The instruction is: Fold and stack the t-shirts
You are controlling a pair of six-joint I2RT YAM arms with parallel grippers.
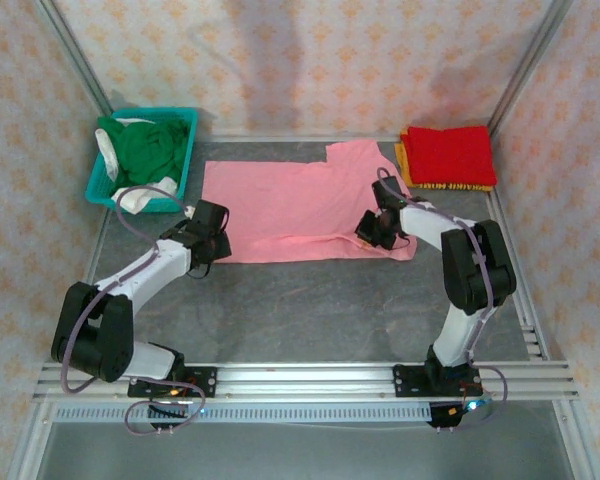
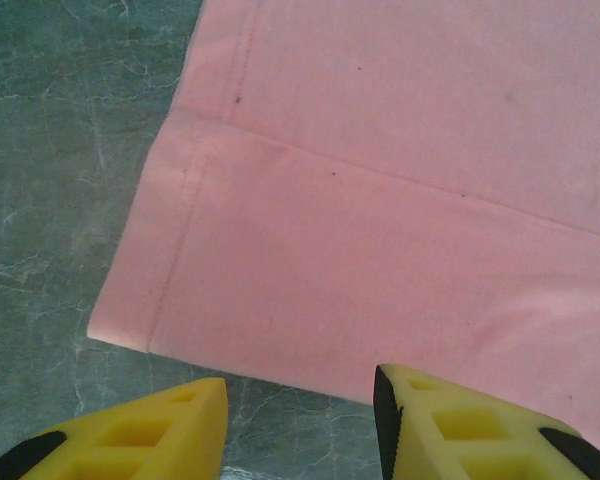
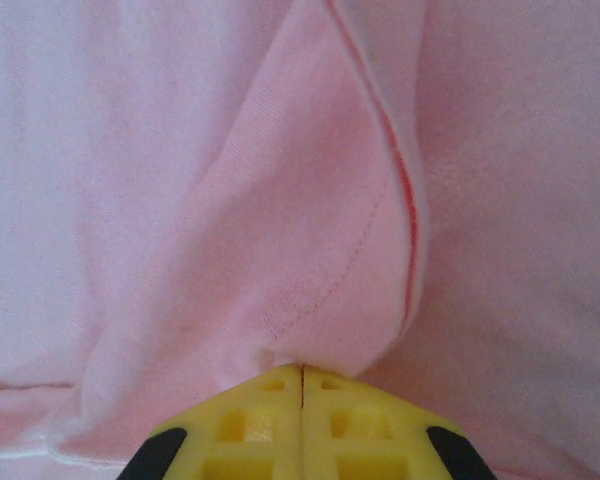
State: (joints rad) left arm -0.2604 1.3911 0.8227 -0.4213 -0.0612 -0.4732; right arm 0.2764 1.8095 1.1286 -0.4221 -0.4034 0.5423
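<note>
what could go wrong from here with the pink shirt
The right gripper is shut on just a small pucker of the pink t-shirt, so the cloth may slip out when lifted. The left gripper is open, short of the hem; if only one side rises, the fold could go crooked.

Bright even light, faint soft shadows, wrist views slightly soft, perhaps overexposed.

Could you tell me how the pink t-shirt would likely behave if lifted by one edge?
Probably floppy: the pink t-shirt puckers into a ridge at the shut right gripper. Likely light, lying flat on the table, so the rest should drape and trail.
</note>
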